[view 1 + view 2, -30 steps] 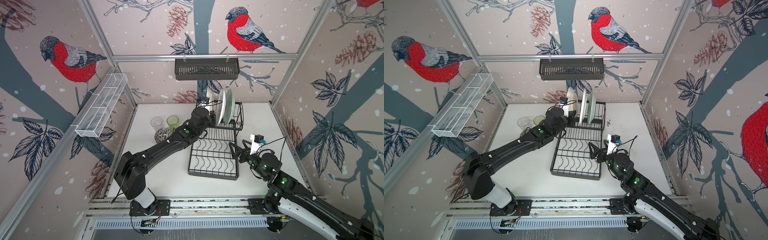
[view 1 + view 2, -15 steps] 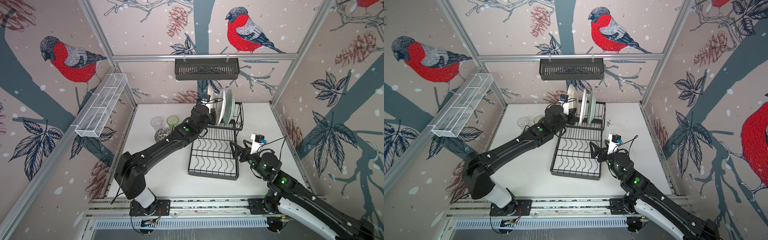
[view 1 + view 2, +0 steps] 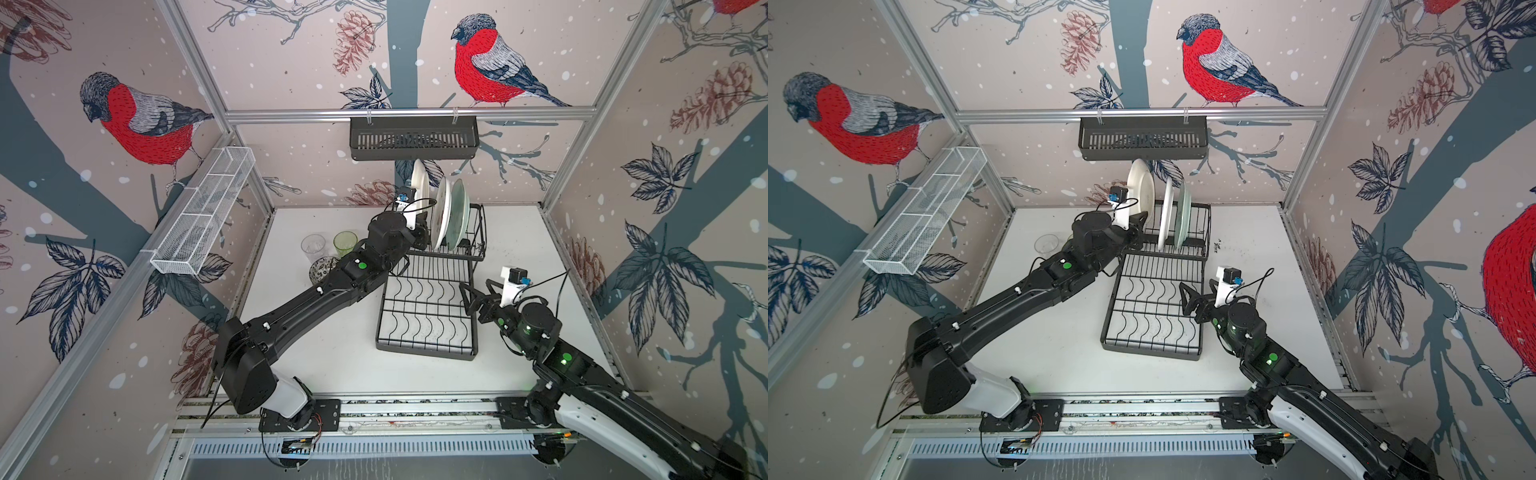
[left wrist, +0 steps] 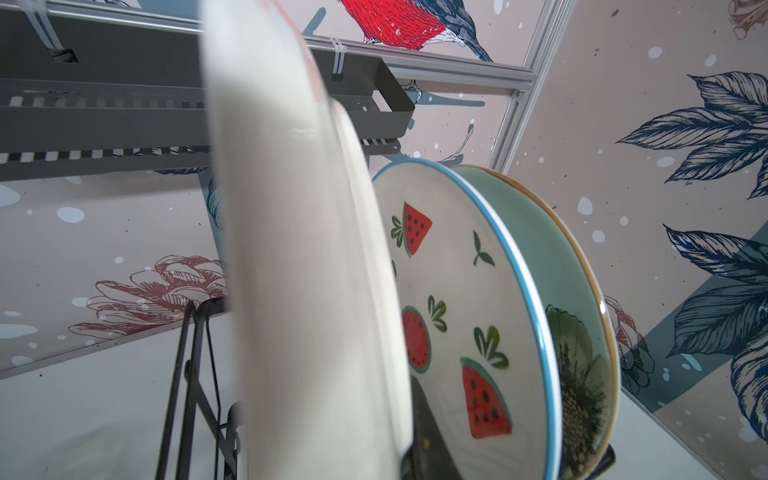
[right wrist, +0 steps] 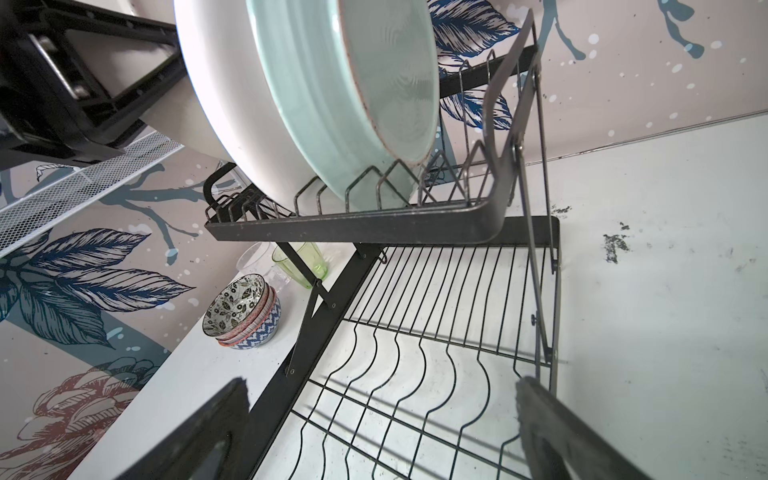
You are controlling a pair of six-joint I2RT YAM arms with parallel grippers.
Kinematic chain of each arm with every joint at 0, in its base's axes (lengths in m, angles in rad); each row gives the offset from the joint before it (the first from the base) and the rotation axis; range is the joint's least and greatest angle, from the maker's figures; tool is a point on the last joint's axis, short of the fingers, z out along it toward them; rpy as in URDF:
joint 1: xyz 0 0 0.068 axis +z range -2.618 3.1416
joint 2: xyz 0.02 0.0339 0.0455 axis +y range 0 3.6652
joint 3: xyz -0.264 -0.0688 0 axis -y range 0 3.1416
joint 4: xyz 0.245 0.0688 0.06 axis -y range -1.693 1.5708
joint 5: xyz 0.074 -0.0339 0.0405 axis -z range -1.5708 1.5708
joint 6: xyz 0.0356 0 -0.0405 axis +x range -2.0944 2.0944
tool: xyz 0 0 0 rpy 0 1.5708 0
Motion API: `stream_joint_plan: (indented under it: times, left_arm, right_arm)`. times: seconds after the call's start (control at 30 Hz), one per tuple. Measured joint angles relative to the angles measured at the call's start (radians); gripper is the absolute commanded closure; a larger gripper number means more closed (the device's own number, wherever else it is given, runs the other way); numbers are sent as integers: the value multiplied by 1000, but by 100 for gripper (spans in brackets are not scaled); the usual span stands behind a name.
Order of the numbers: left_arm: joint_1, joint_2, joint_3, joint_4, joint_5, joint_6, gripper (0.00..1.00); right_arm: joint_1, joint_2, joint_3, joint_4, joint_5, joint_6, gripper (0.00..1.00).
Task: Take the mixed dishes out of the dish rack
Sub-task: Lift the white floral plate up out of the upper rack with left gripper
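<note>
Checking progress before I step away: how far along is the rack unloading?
Done: stacked bowls, green tumbler and clear tumbler on the table. In hand: left pincer grips the plain white plate, raised over the dish rack. Left: watermelon plate, pale green plate in its slots.

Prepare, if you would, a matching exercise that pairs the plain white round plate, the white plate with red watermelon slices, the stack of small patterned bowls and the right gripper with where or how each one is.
Things:
1. plain white round plate
2. white plate with red watermelon slices
3. stack of small patterned bowls
4. right gripper

Places or states:
A. on the white table, beside the black wire dish rack
B. open, over the rack's flat tray
C. standing in the rack's raised slotted section
D. clamped in the left gripper

Pairs: 1-D, 2-C, 3-A, 4-B.
</note>
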Motion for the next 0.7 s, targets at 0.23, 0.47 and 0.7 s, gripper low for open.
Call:
stream_joint_plan:
  times: [0.23,0.47,0.7]
  left_arm:
    - [0,-100,-81,31,-7,18,100]
    - [0,-236,-187,35,25,16,100]
    - [0,-413,-305,32,53,13,100]
  right_arm:
    - [-5,0,6,0,-13,3,0]
    - [-6,0,45,-40,-35,2,0]
    - [-6,3,96,-104,-42,0,0]
